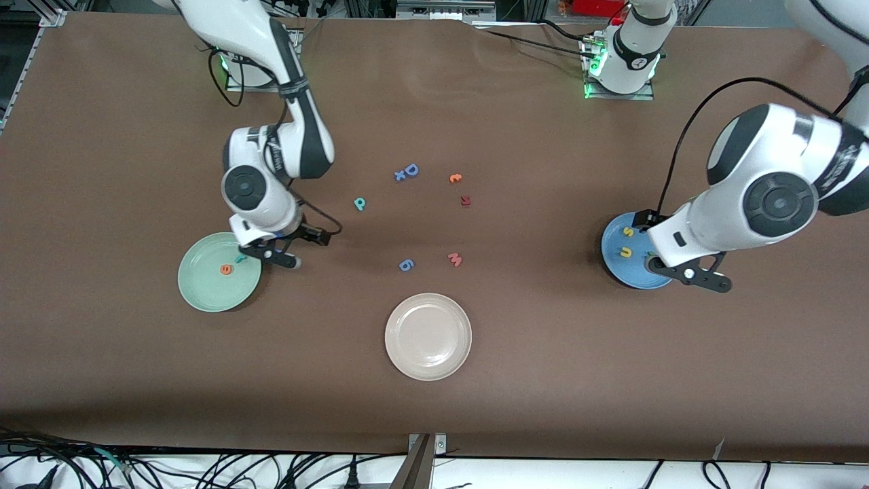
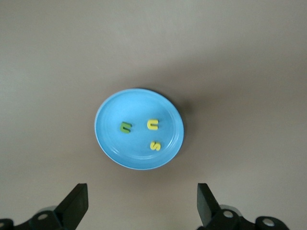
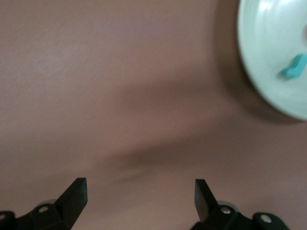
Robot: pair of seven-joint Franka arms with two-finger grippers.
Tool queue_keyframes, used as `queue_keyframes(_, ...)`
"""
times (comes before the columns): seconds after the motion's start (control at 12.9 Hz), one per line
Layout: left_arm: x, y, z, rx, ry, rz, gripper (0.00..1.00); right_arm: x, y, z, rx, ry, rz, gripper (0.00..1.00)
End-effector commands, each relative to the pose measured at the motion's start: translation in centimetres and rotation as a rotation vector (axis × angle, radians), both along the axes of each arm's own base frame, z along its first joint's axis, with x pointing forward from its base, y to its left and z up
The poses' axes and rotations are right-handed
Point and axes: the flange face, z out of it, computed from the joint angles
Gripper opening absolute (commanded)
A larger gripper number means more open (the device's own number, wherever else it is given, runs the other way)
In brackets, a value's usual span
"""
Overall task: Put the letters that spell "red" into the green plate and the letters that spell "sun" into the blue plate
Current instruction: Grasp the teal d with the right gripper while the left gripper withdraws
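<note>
A: Front view, quick pass. Green plate [image 1: 207,288] sits lower left of frame, orange e [image 1: 227,269] and teal r [image 1: 239,259] in it. Teal d [image 1: 360,203] is out on the table [image 1: 136,136], near frame centre.

B: Right gripper [image 1: 280,256]?

A: At the plate's rim, on the side toward frame centre. Right wrist view shows its fingers [image 3: 74,194] spread apart, nothing between them, with the plate at that frame's upper right.

B: Blue plate [image 1: 614,261]?

A: Right side of frame, partly under the left arm. Left wrist view shows it whole at frame centre: green n [image 2: 125,127], yellow u [image 2: 152,124], yellow s [image 2: 155,145] all inside.

B: Left gripper [image 2: 143,203]?

A: Hangs over that plate, jaws wide apart, empty.

B: Leftovers?

A: Beige-white plate [image 1: 428,336] at lower centre. Loose around frame centre: blue D [image 1: 411,170], orange c [image 1: 455,178], pink m [image 1: 455,259], a blue piece [image 1: 405,265], a dark red piece [image 1: 465,201].
</note>
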Motion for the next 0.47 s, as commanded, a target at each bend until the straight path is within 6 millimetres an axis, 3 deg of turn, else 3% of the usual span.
queue_keyframes(0.0,0.3,1.7,5.1,-0.013,-0.069,0.066,1.00,-3.3,3.6,-0.1,0.007,-0.017,-0.067,0.99)
queue_keyframes(0.16,0.8,3.9,6.9,-0.023,-0.103,0.096,1.00,-5.3,5.4,-1.1,0.004,-0.062,-0.090,0.99)
queue_keyframes(0.39,1.6,6.4,7.9,-0.048,-0.124,0.158,1.00,-7.3,7.8,-1.5,-0.006,-0.070,-0.139,0.99)
